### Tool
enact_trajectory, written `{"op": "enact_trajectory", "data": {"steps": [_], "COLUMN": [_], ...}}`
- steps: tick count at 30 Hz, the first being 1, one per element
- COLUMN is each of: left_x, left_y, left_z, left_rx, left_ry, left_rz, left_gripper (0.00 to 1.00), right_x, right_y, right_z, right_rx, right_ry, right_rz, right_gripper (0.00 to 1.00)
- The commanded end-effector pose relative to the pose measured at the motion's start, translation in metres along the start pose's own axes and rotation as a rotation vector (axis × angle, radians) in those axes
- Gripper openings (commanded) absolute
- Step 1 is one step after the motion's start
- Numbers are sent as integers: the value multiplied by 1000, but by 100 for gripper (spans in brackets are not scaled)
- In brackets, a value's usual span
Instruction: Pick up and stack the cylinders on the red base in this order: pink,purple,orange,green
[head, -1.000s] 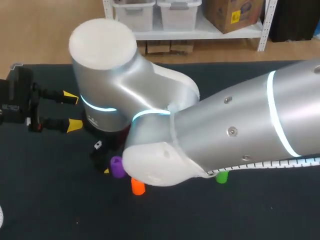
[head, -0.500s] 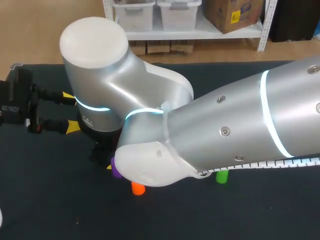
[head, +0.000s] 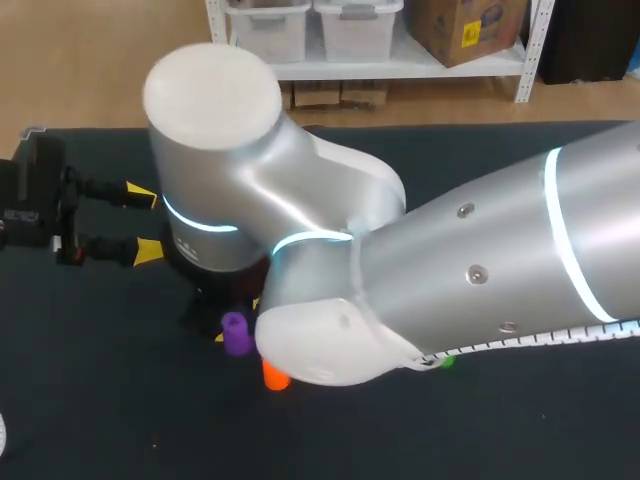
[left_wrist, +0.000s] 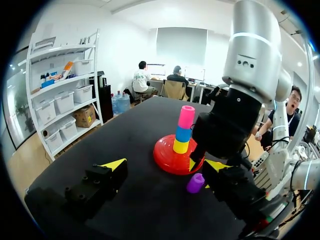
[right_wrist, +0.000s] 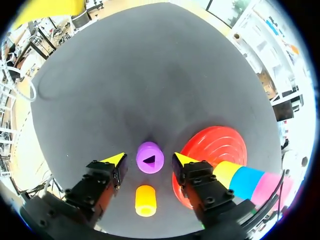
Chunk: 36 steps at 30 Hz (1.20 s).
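Head view: right arm (head: 450, 270) comes in from the right edge and fills the centre of the frame, covering most of the black table (head: 90, 400). Left gripper (head: 143, 222) sits at the left edge, mid-height, fingers spread wide with nothing between them. Purple cylinder (head: 236, 333) stands left of centre in the lower half, just off the arm's housing. Orange cylinder (head: 275, 376) is just below and right of it, partly under the arm. Green cylinder (head: 445, 362) shows only as a sliver under the arm, right of centre. Right wrist view: right gripper (right_wrist: 148, 161) points down at the table with its fingers apart. The purple cylinder is seen end-on between the two tips, with a strip of table on each side, so neither finger touches it. The orange cylinder lies near it, back toward the wrist. Red base (right_wrist: 215, 145) is just beside one finger, apart from the purple cylinder. On the base: yellow cylinder (right_wrist: 227, 172) lowest, blue cylinder (right_wrist: 245, 182) on it, pink cylinder (right_wrist: 266, 187) on top. Left wrist view: the base is ahead of the left gripper and the stack stands upright. The purple cylinder is on the table in front of the base, with the right gripper's black body over it. Height of its tips above the table: cannot tell.
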<state>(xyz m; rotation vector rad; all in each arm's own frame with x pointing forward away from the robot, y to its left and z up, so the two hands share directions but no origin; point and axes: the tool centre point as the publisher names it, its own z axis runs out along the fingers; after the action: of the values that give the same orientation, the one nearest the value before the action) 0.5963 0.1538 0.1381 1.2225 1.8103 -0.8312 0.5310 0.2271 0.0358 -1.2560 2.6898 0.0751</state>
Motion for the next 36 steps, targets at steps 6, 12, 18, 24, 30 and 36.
{"op": "enact_trajectory", "data": {"steps": [6, 12, 18, 24, 30, 36], "left_x": [1, 1, 1, 1, 1, 1], "left_y": [0, 0, 0, 0, 0, 0], "left_z": [1, 1, 1, 1, 1, 1], "left_rx": [-3, -3, -3, -3, -3, -3], "left_ry": [-3, -3, -3, -3, -3, -3], "left_rz": [1, 1, 1, 1, 1, 1], "left_gripper": [100, 100, 100, 100, 100, 100], "right_x": [6, 3, 1, 1, 1, 0], "right_y": [-1, -1, -1, 0, -1, -1], "right_z": [1, 2, 3, 7, 9, 9], "right_rx": [0, -2, -8, -5, -3, -2], "right_ry": [-32, -36, -37, -31, -29, -31], "right_rz": [6, 7, 8, 9, 12, 13], "right_gripper": [58, 49, 49, 49, 47, 41]}}
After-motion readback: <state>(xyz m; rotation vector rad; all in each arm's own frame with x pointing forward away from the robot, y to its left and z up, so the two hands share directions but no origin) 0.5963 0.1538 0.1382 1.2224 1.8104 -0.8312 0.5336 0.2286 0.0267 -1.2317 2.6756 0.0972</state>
